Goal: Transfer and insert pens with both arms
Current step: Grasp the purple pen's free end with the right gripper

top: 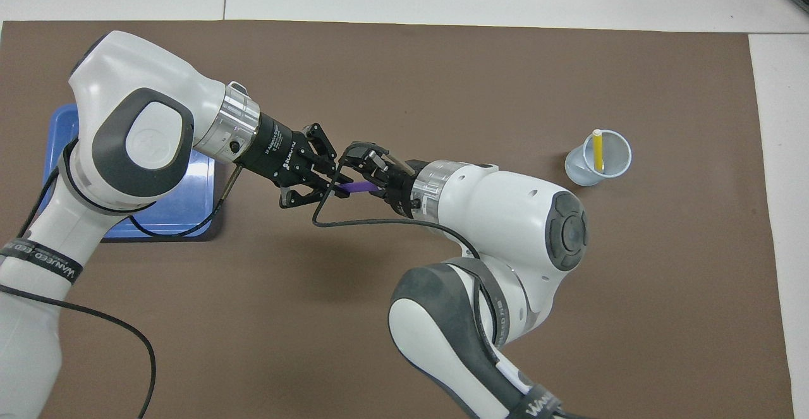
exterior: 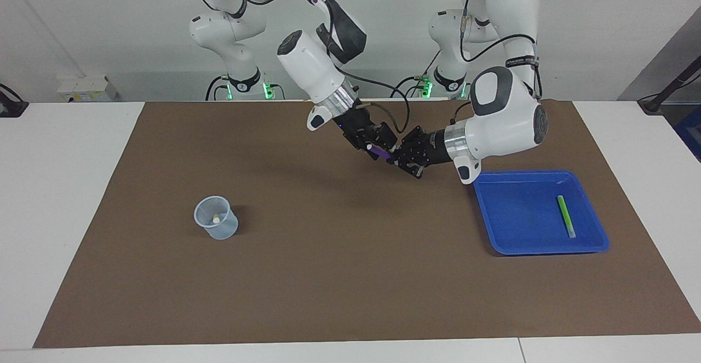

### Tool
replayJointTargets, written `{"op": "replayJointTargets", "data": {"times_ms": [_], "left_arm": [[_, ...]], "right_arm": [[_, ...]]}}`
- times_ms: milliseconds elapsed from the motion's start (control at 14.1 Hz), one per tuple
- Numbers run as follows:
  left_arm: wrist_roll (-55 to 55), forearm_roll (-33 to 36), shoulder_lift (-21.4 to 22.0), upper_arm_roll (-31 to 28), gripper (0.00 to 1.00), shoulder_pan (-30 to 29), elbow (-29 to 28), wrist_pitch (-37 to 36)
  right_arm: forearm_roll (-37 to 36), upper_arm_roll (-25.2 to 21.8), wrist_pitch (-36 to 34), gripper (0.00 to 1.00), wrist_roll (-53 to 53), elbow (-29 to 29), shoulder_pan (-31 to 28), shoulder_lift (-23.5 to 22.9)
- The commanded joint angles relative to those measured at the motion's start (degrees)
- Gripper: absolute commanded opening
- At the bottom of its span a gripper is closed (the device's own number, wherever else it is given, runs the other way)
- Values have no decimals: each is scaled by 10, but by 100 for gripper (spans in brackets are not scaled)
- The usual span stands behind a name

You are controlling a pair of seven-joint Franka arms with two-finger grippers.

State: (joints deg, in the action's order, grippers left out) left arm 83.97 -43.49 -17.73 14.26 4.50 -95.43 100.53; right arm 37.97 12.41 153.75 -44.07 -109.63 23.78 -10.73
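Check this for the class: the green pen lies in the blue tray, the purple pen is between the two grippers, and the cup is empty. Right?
Not quite. The overhead view shows the yellow pen standing in the cup; it is not empty. The rest holds.

Three pens show: one purple pen (top: 358,186) up between the two grippers, one green pen (exterior: 566,216) lying in the tray, and one yellow pen (top: 597,151) standing in the cup. There is one blue tray (exterior: 515,231) toward the left arm's end of the table and one clear cup (exterior: 217,218) toward the right arm's end. One brown mat (exterior: 339,275) covers the table. Two white arms reach in, the left arm (exterior: 504,116) and the right arm (exterior: 309,70), each with one gripper.
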Motion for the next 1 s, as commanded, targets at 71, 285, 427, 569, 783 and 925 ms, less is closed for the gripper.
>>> {"op": "replayJointTargets", "data": {"times_ms": [71,285,427,569,783,925], "left_arm": [[2,-6,22,-7,0,8,-23,7],[2,-5,22,-7,0,7,-23,6],[2,-5,22,-7,0,7,-23,6],[2,-5,22,-7,0,7,-23,6],[2,-5,22,-7,0,7,-23,6],[3,-4,22,-7,0,7,-23,6]], "right_arm": [[13,5,-19,60,18,-8,-12,14],[14,5,-21,60,0,-8,-8,15],[14,5,-27,58,-2,-8,-8,16],[14,5,-34,54,-9,-9,-7,17],[14,5,-42,34,-8,-8,-9,17],[14,5,-42,19,-8,-8,-9,17]]}}
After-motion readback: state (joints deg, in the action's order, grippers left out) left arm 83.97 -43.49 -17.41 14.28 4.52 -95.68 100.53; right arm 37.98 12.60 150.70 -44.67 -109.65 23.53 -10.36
